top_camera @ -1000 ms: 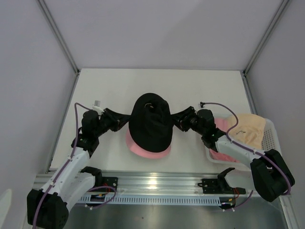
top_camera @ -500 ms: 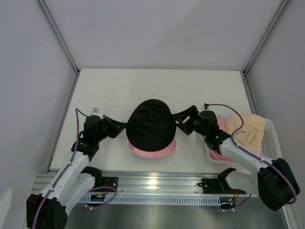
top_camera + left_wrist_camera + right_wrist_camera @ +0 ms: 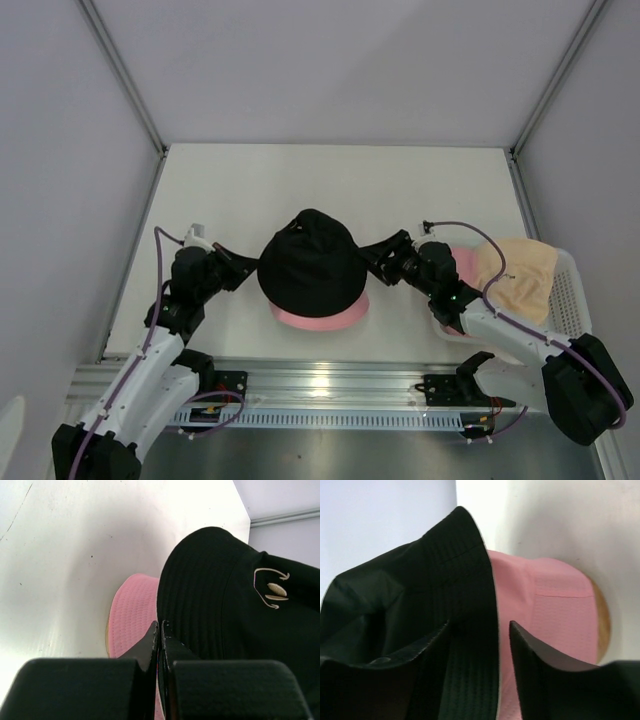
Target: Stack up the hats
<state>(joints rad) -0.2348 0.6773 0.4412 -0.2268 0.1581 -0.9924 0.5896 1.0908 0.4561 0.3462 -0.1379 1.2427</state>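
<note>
The black hat (image 3: pixel 312 262) sits over the pink hat (image 3: pixel 320 318) near the table's front middle, with only the pink brim showing below it. My left gripper (image 3: pixel 252 274) is shut on the left edge of the black hat's brim (image 3: pixel 165 595). In the left wrist view the fingers (image 3: pixel 150 640) are pressed together with the brim edge running between them. My right gripper (image 3: pixel 368 260) stands open at the hat's right side. One of its fingers (image 3: pixel 432 640) is over the black brim (image 3: pixel 475 580). The other lies over the pink hat (image 3: pixel 555 610). The beige hat (image 3: pixel 515 272) lies in the basket.
The white perforated basket (image 3: pixel 568 290) stands at the right table edge, with some pink fabric under the beige hat. A wooden stand edge (image 3: pixel 604 625) shows beneath the pink hat. Grey walls enclose the table on three sides.
The black hat has come down from a raised, stretched hold onto the pink hat and shifted slightly left. The left gripper has closed. Both arms have drawn slightly toward the near edge.
</note>
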